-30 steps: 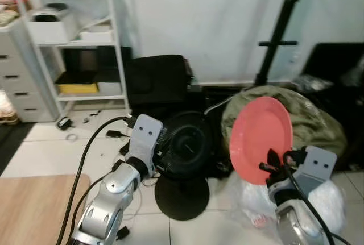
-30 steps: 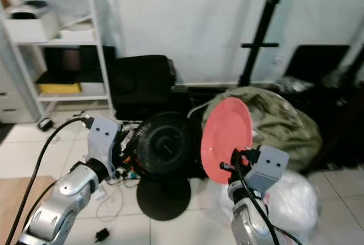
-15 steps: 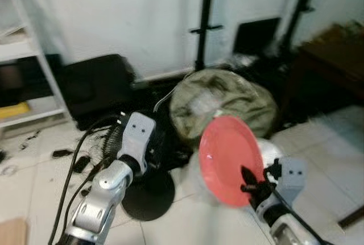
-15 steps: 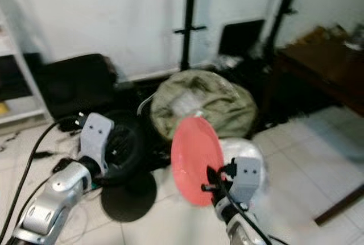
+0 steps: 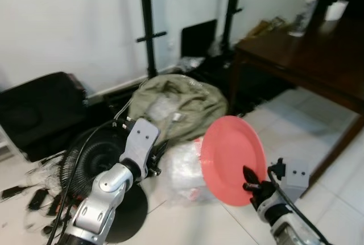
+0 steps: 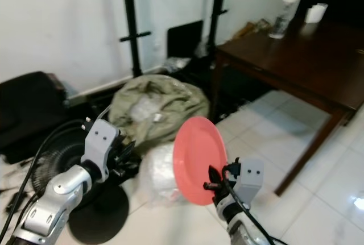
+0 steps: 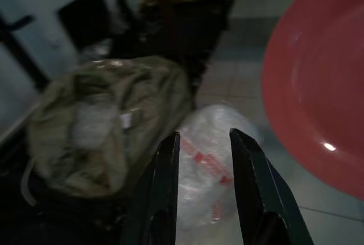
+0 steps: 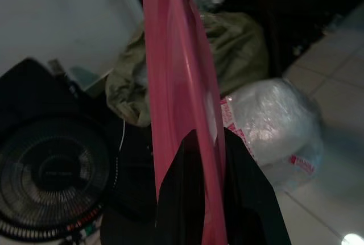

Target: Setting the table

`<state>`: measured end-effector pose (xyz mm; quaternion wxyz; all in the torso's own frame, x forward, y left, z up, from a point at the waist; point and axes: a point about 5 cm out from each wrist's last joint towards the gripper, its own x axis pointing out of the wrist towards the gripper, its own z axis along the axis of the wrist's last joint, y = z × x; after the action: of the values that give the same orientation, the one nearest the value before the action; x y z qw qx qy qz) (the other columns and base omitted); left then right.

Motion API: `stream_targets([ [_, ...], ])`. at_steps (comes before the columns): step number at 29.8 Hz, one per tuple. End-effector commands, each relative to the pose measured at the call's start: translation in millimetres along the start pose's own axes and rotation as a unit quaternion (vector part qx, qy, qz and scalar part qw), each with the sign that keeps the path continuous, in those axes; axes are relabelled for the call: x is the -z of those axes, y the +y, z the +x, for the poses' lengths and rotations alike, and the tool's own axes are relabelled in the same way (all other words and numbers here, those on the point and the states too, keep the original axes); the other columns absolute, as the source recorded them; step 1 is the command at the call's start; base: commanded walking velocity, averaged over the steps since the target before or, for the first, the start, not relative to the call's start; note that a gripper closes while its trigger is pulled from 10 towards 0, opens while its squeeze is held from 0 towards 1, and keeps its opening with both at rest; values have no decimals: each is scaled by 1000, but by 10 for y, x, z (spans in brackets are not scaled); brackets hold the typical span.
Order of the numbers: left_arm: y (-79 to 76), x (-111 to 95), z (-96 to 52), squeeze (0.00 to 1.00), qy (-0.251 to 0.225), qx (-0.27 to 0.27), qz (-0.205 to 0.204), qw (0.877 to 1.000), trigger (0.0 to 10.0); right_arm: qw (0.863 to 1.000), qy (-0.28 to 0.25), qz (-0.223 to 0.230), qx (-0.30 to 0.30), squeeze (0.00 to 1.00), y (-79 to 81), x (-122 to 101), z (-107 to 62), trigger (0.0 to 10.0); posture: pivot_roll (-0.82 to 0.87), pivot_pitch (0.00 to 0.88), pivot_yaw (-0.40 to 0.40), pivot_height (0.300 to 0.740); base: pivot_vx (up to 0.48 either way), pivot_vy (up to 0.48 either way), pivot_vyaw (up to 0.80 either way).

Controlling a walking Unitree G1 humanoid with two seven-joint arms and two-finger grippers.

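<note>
I see the pink plate [image 5: 233, 160] upright on edge, clamped at its lower rim by my right gripper [image 5: 254, 187], above the tiled floor [image 6: 318, 199]. Left gripper [image 7: 203, 160] fingers narrowly apart, holding nothing. Dark wooden table [image 6: 296, 52] off right.

My right gripper [image 5: 250, 186] sits at the frame's lower right, fingers clamped on something held upright. My left gripper [image 7: 206, 160], lower left, points forward, fingers parted, empty.
</note>
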<state>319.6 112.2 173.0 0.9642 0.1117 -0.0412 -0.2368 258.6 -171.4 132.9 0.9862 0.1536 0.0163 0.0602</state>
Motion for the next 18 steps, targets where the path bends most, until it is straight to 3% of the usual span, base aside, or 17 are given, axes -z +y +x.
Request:
stream_targets([
  [1,-2,46,-23,0,8,0,0,1000,10000,1000,6,8,-2,0,20,23,-2,10000,-11,87,118,740,0,0,-800],
  [18,-22,10,-2,0,-1,5,-17,1000,10000,1000,-3,23,-7,0,98,-19,27,10000,-11,99,121,740,0,0,-800],
])
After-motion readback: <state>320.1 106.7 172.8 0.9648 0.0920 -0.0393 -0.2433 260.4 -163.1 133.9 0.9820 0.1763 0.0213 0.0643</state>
